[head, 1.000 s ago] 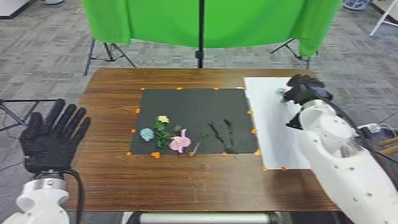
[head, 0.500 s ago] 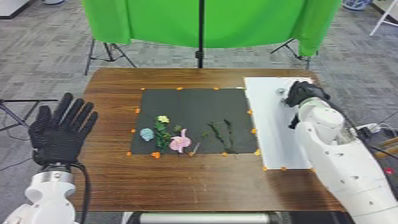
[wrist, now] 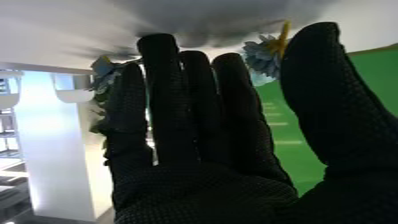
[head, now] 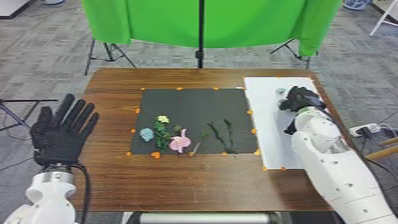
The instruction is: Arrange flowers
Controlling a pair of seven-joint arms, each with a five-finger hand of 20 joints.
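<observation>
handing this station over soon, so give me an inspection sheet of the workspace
surface: brown wooden table with a black mat and, to its right, a white sheet
job's things: pale blue flower, yellow flower, pink flower and thin dark green stems on the mat; grey-blue flower near the right thumb
clutter: small orange markers along the mat's edges
hands: left hand open at the table's left edge; right hand above the sheet, fingers straight
cables: black cable beside the left arm
surroundings: green cloth, grey floor
</observation>
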